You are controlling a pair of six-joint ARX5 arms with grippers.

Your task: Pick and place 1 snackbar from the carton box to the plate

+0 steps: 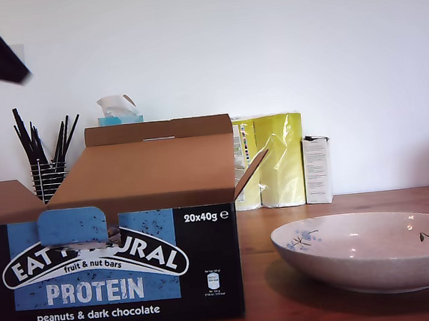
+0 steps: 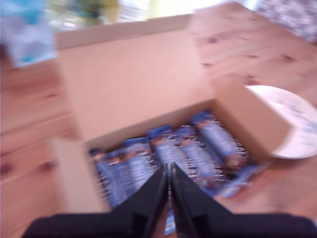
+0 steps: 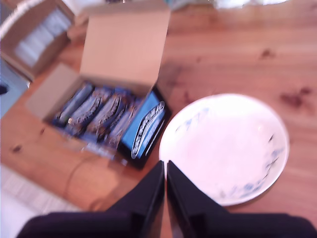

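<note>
Now we hang our first gripper (image 2: 168,173), jaws pressed together, over the snackbar (image 2: 195,158) rows inside the carton box (image 2: 133,79), so descending unopened could simply crush wrappers, while the plate (image 3: 225,148) waits empty beside it.

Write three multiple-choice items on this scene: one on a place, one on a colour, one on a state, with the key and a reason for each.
1. In the exterior view, the plate stands where relative to the carton box?
A. To its right
B. To its left
C. On top of it

2. The tall packages behind the box are:
A. Red
B. Yellow
C. Green

3. The plate is:
A. Holding one snackbar
B. Stacked with bars
C. Empty

Key: 1 A, the dish sits at the exterior view's right of the box. 2 B, their wrapping is bright yellow. 3 C, the second wrist view shows bare ceramic while the snackbars lie in the box.
</note>
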